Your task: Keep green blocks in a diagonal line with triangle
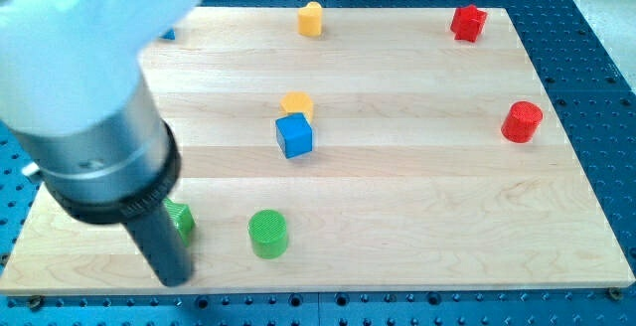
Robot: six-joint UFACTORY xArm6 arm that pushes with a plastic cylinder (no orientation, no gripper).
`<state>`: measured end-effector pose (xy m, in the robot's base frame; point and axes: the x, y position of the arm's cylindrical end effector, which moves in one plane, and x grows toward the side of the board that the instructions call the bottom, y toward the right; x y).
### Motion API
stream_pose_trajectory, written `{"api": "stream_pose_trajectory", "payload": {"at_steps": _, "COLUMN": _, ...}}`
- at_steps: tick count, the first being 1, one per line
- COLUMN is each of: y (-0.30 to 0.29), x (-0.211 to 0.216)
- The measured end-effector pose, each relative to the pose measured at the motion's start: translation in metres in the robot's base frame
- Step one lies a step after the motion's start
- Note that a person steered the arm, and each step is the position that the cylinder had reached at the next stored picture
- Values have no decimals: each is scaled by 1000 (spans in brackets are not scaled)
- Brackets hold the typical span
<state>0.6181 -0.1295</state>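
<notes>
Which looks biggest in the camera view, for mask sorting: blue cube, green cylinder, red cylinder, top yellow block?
1. Blue cube and green cylinder: about alike, unranked; the green one sits nearer.
2. Red cylinder, slightly smaller.
3. Top yellow block, smallest, though farthest back.

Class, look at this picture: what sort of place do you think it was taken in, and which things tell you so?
Probably a robotics lab bench. A wooden board lies on a blue perforated metal table, a robot arm's dark rod reaches down to it, and small coloured blocks, such as a green cylinder and a blue cube, are scattered about.
</notes>
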Motion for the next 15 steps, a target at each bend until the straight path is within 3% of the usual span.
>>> {"api": "stream_pose_trajectory", "payload": {"at_steps": 2, "y": 76, "x": -21}}
{"api": "stream_pose_trajectory", "payload": {"at_steps": 3, "y": 33, "x": -90}}
{"api": "stream_pose_trajectory", "payload": {"at_steps": 4, "y": 27, "x": -79}}
{"api": "stream_pose_trajectory", "payload": {"at_steps": 5, "y": 33, "x": -25}}
{"api": "stream_pose_trajectory", "payload": {"at_steps": 6, "y": 77, "x": -12}}
{"api": "stream_pose_trajectory", "payload": {"at_steps": 7, "y": 79, "x": -64}}
{"api": "stream_pose_trajectory", "payload": {"at_steps": 8, "y": 77, "x": -66}}
{"api": "stream_pose_trajectory", "payload": {"at_steps": 9, "y": 85, "x": -31}}
{"api": "stream_pose_trajectory", "payload": {"at_steps": 11, "y": 106, "x": -62}}
{"api": "stream_pose_trajectory", "payload": {"at_steps": 13, "y": 164, "x": -64}}
{"api": "stream_pose_trajectory", "payload": {"at_steps": 15, "y": 56, "x": -106}}
